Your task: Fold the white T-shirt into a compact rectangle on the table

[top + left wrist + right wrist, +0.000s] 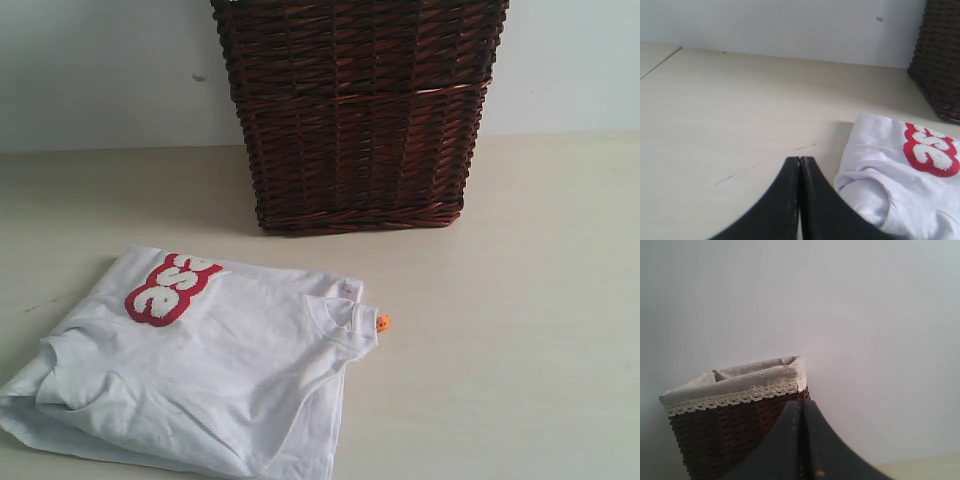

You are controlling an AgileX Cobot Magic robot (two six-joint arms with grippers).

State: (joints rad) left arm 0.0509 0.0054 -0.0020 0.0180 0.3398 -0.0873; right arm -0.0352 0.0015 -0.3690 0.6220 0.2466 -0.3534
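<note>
The white T-shirt [210,370] lies folded into a rough rectangle on the table [520,330], at the front left. Its red lettering [172,287] faces up near the far left corner, and a small orange tag [382,323] sticks out at the collar. In the left wrist view my left gripper [800,160] is shut and empty, hovering over bare table just beside the T-shirt [900,175]. My right gripper [802,405] is shut and empty too, raised and facing the basket. Neither gripper shows in the exterior view.
A tall dark wicker basket [360,110] stands at the back middle of the table, against a pale wall. Its grey lace-trimmed liner [735,382] shows in the right wrist view. Bare table lies to the right of the shirt.
</note>
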